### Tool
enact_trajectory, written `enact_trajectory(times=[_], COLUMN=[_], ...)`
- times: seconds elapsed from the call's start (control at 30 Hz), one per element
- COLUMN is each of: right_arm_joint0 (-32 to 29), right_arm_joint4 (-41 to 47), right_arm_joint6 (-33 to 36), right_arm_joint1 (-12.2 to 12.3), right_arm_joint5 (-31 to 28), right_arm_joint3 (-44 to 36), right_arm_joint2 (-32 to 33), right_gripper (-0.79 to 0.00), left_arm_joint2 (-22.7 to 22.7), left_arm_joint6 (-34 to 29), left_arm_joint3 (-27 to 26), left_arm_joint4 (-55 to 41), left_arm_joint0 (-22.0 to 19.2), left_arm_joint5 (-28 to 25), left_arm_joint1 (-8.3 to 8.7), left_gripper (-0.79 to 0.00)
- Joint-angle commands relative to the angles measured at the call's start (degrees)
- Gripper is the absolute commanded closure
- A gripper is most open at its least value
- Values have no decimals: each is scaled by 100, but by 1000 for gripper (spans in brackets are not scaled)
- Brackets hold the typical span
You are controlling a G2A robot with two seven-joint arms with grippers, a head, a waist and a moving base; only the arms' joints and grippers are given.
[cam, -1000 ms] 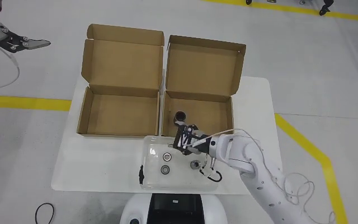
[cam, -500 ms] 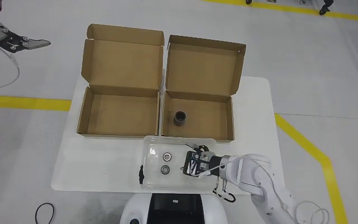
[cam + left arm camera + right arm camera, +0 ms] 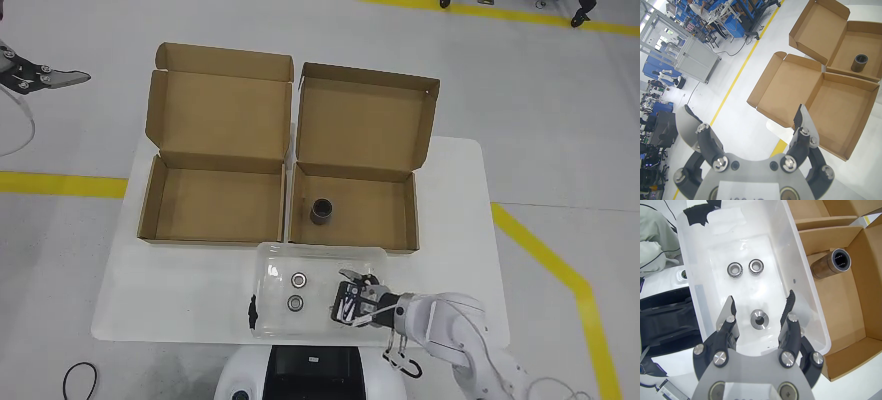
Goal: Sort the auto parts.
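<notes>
Back from the cardboard box (image 3: 857, 306), my right gripper (image 3: 762, 303) hangs open over the steel bushing (image 3: 759, 319); closing off-centre could squirt it sideways. Left gripper (image 3: 743, 108) gapes too.

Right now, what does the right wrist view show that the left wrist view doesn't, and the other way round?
Right wrist view: the right pincer, open, over the clear bin, with a metal bushing under its gap and two bearings farther along the bin.
Left wrist view: the left pincer, open, the bare inside of the empty box, and a yellow floor line.
Both: the dark cylinder in the second box.
</notes>
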Motion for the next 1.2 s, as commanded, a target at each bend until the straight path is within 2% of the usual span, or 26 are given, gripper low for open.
enact_trajectory(times=[0.0,0.37,1.07,1.17], right_arm_joint0=[31,254,772,820], right_arm_joint4=[-19,65,230,218], right_arm_joint6=[129,1017,1575,1590], right_arm_joint1=[-1,-10,-49,-50], right_arm_joint5=[54,362,657,687], right_arm_joint3=[55,320,825,900], right_arm_joint2=[-61,-369,-865,-914], right_gripper=[-505,-526,-517,-480], left_arm_joint2=[0,0,0,0], left_arm_joint6=[0,0,0,0], left_arm_joint3=[0,0,0,0], left_arm_joint4=[0,0,0,0], left_arm_joint0=[0,0,0,0], left_arm_joint5=[0,0,0,0], left_arm_joint1=[0,0,0,0], left_gripper=[-785,-785,-785,-785])
